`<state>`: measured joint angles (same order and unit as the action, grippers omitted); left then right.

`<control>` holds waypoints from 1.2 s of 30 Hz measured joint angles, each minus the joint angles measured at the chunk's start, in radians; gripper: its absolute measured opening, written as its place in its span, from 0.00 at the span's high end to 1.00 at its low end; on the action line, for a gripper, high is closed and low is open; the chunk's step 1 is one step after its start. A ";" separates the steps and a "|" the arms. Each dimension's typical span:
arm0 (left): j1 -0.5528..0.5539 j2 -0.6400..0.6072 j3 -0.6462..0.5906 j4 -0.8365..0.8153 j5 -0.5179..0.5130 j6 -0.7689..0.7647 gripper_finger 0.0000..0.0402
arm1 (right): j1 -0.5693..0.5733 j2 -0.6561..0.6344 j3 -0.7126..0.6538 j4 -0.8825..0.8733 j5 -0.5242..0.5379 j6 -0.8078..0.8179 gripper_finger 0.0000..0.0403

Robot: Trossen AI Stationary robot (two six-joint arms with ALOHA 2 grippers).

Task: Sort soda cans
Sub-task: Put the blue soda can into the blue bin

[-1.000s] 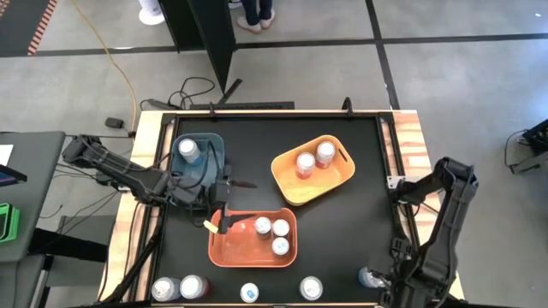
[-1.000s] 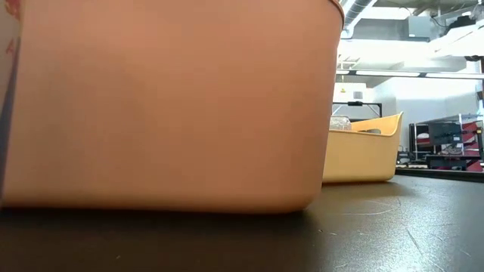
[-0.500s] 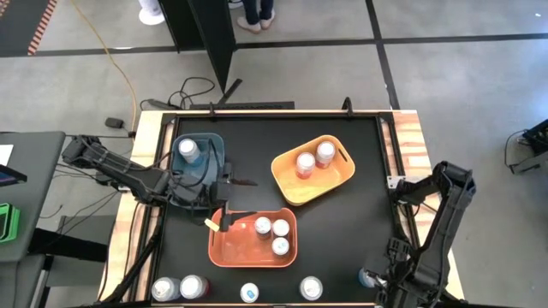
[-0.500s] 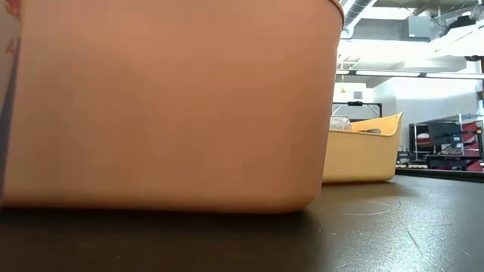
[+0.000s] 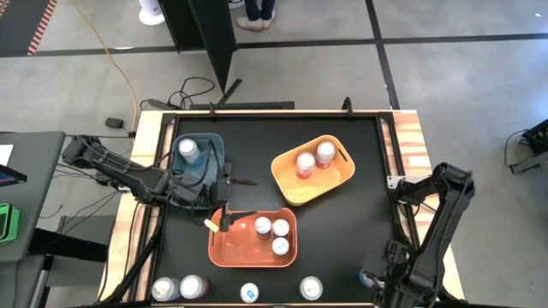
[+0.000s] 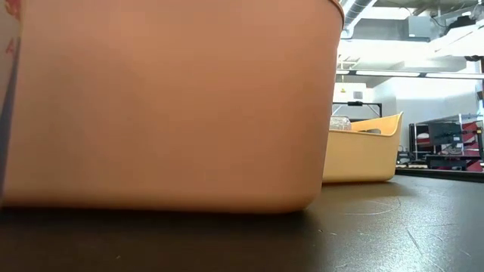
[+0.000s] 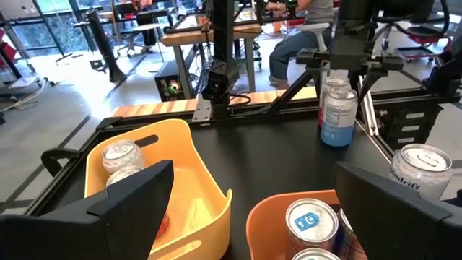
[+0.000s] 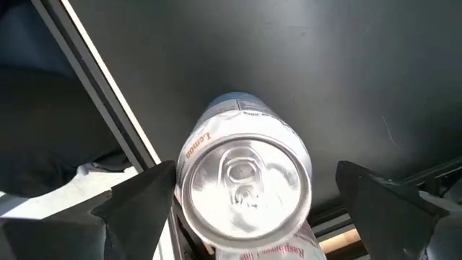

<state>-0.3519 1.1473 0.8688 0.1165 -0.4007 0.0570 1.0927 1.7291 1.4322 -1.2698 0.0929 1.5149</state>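
Soda cans point(image 5: 280, 236) lay scattered across a black table point(image 5: 342, 231) as two robot arms worked over it. Three silver-topped cans stood in the orange bin point(image 5: 231, 250) near the front of the table, two more in the yellow bin point(image 5: 318, 187) behind it, and one in the blue bin point(image 5: 211, 150) at the left rear. Four further cans stood in a row along the front edge, among them a pair at the left corner point(image 5: 178, 288).

The left gripper point(image 5: 233, 199) hung with its fingers spread wide and empty over the gap between the blue bin and the orange bin, close to the orange bin's rear left corner. The right gripper point(image 8: 249, 217) was poised straight above an upright blue-labelled can point(image 8: 244, 173) at the table's front right edge, its fingers point(image 8: 141, 198) spread apart on either side of the can and not touching it.

From table height, the orange bin's wall point(image 6: 166, 106) filled most of the view, with the yellow bin point(image 6: 363, 151) beyond it.

A seated person point(image 7: 296, 36) was visible in the room behind the table.
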 joint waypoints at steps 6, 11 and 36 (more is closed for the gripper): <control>0.000 0.000 0.000 -0.002 0.000 0.000 0.07 | 0.000 0.057 0.000 0.020 0.002 -0.053 0.01; 0.000 0.000 0.000 -0.002 0.001 -0.001 0.07 | -0.002 0.106 0.000 0.042 -0.002 -0.095 0.01; 0.000 0.000 0.000 -0.030 0.001 -0.025 0.07 | -0.078 0.153 0.003 0.107 -0.045 -0.271 0.23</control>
<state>-0.3523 1.1473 0.8684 0.0860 -0.3993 0.0317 1.0148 1.8816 1.4349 -1.1626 0.0482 1.2439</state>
